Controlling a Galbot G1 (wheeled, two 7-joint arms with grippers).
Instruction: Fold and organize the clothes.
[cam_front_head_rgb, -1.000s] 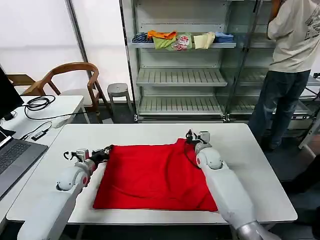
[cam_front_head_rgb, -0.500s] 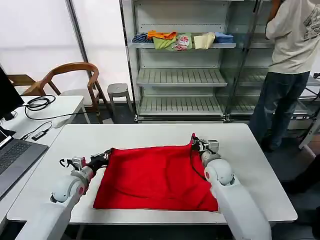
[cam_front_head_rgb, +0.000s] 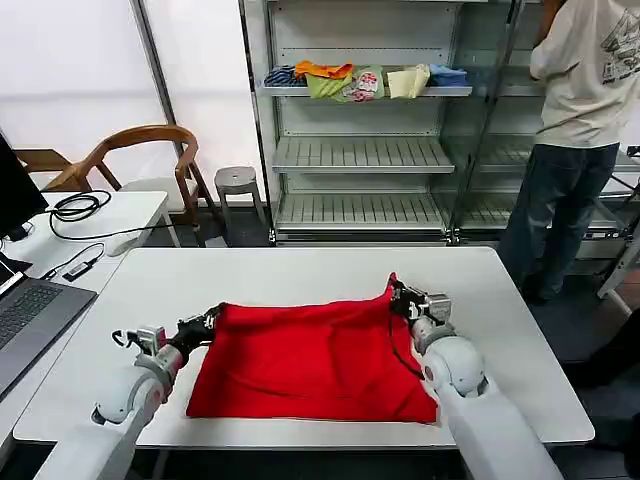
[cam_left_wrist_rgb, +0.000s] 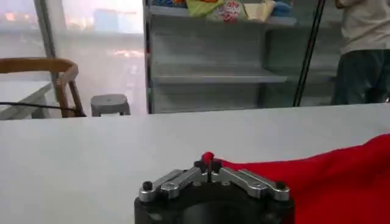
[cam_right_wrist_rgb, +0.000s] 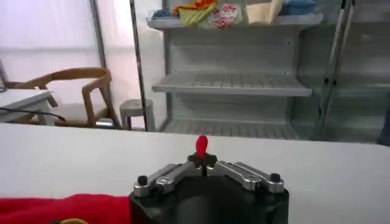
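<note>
Basically both hands were pinched on far corners: left hand (cam_front_head_rgb: 207, 322), right hand (cam_front_head_rgb: 397, 296). Red T-shirt (cam_front_head_rgb: 310, 355) looked soft, light, drapey; corners suited gripping.

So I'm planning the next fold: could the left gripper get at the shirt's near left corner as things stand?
Probably yes, once freed: the left gripper is shut on the red T-shirt's far left corner, and bare table beside the near corner leaves the way open.
</note>
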